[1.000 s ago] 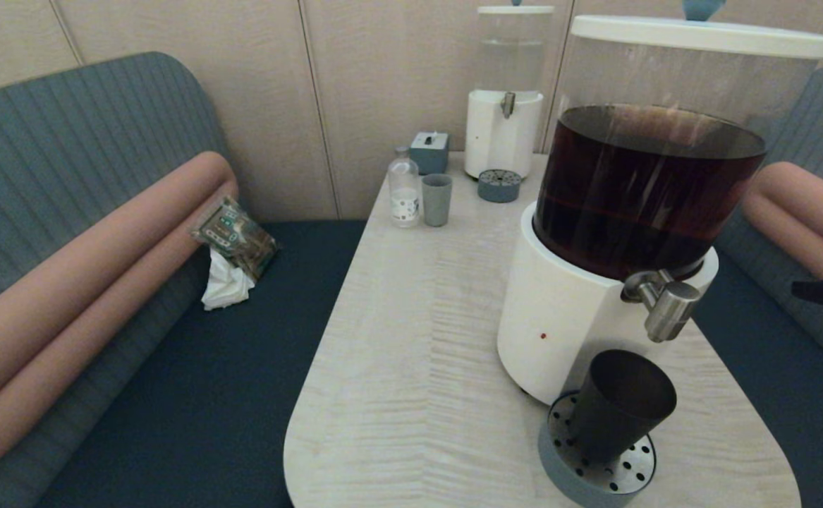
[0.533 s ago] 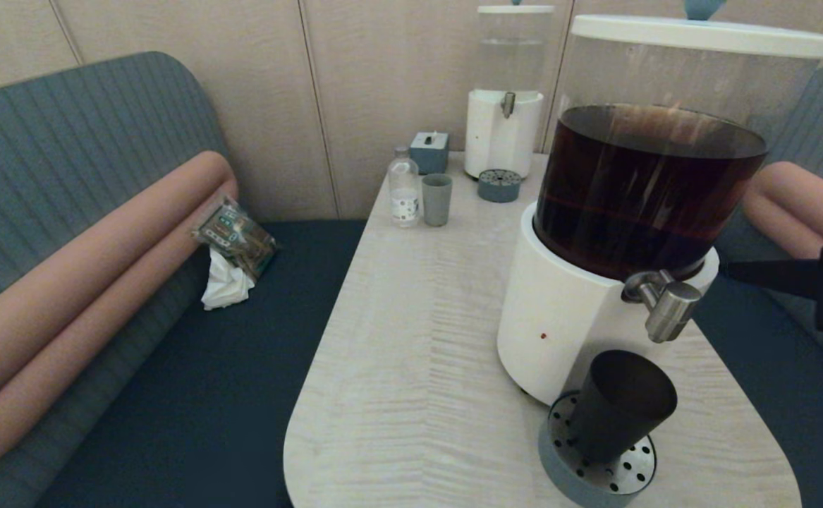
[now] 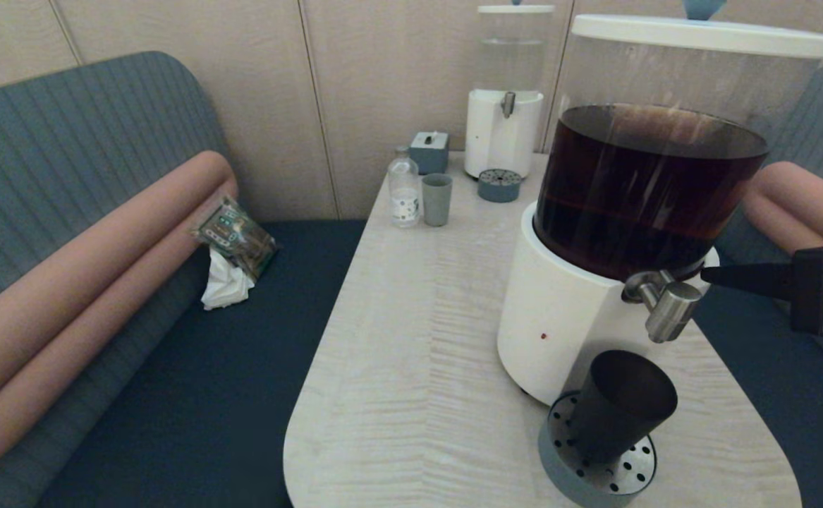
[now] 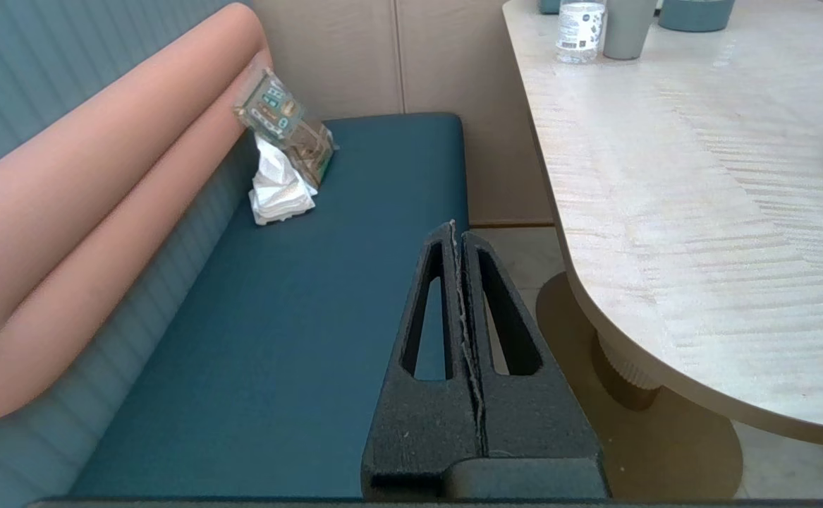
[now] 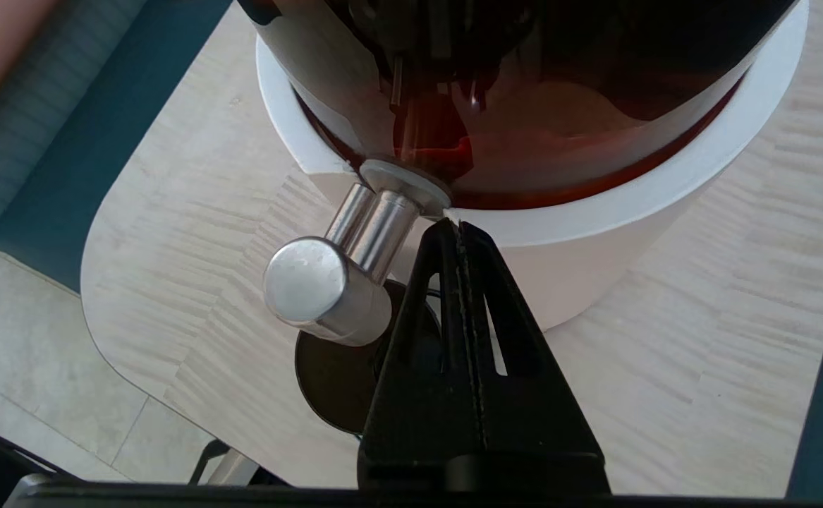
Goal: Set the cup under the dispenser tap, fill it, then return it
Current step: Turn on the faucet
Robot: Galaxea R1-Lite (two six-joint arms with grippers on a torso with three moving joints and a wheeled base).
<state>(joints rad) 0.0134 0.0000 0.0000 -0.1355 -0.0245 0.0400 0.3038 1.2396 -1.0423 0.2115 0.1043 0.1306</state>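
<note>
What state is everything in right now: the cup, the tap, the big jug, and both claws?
Black cup: upright on the drip tray, below the tap, nothing pouring.
Tap: untouched, no stream.
Big dispenser: partly full of dark liquid, lid on.
Right claw: shut, empty, beside the tap.
Left claw: shut, empty, over the bench.

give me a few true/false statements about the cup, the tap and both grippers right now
1. The black cup stands on the round drip tray below the dispenser tap. True.
2. The right gripper holds the cup. False: it is shut on nothing, its tips near the tap's base.
3. Liquid is pouring from the tap. False: no stream shows.
4. The left gripper is shut, off the table above the bench seat. True.
5. The grey-green cup sits under the tap. False: it stands at the table's far end beside a small bottle.
</note>
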